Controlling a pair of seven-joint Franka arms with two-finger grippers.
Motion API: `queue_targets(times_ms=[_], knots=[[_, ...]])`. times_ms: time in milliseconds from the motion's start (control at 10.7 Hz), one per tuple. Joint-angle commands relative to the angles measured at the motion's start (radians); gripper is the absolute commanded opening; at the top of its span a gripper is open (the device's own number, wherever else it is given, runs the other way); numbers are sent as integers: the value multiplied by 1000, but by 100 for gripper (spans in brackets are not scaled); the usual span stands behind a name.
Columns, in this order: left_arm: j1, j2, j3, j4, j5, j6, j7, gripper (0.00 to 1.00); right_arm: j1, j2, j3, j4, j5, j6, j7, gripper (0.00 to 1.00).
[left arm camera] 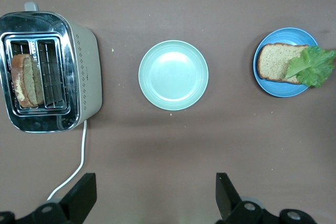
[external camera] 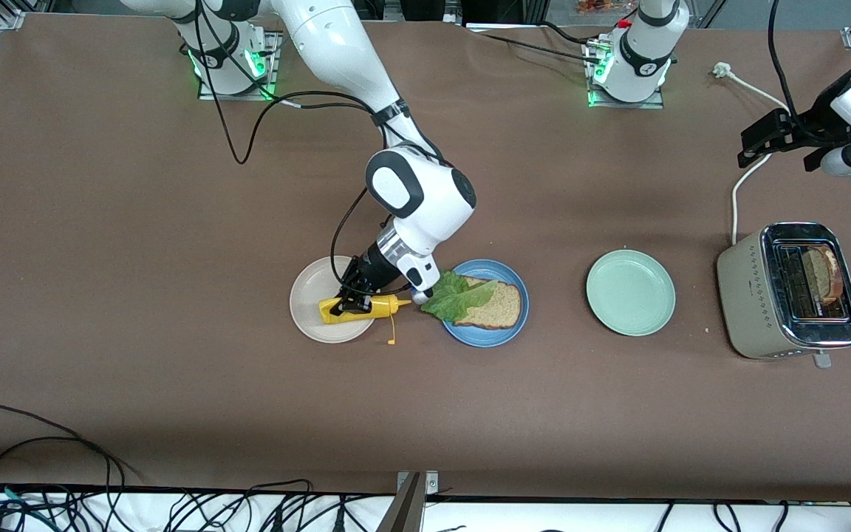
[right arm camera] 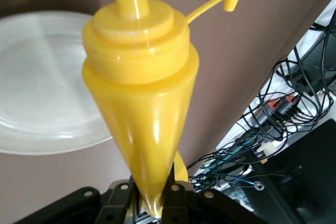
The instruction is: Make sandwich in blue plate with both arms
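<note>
The right gripper (external camera: pixel 355 297) is seen in the front view clenched on the yellow squeeze bottle (external camera: pixel 359 308), over the beige-white plate (external camera: pixel 309 299). One bread slice (external camera: pixel 498 304) topped with lettuce (external camera: pixel 459 298) lies on the blue plate (external camera: pixel 486 339); the top slice is judged outstanding.

In the left wrist view, the left gripper (left arm camera: pixel 152 198) is held released and waiting over bare table near the toaster (left arm camera: pixel 50 72), where a second slice (left arm camera: pixel 23 80) sits.

In the right wrist view, the bottle is pinched at its base

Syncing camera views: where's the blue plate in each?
Front view: blue plate lower centre, between beige plate and green plate.
Left wrist view: blue plate upper right.
Right wrist view: not in it.
Shared landmark: the green plate.
</note>
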Motion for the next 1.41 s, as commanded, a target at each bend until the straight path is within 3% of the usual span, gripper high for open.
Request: queue_targets(times_ms=[0, 282, 469, 657, 939, 1126, 1314], knots=[[1, -3, 0, 7, 3, -8, -7, 100, 1, 40, -7, 44, 14, -21, 61, 0], [-1, -3, 0, 7, 3, -8, -7, 100, -86, -31, 17, 37, 154, -24, 16, 0], [1, -3, 0, 4, 3, -8, -7, 100, -256, -200, 179, -53, 219, -8, -52, 0], [-2, -1, 0, 7, 3, -8, -7, 100, -430, -304, 362, -101, 245, 12, -147, 0], [-2, -1, 0, 7, 5, -8, -7, 100, -650, -337, 525, -109, 492, 0, -346, 0], [-2, -1, 0, 7, 5, -7, -7, 100, -807, -331, 641, -109, 602, -3, -495, 0], [4, -1, 0, 7, 5, -8, -7, 100, -924, -311, 716, -112, 687, -3, -630, 0]])
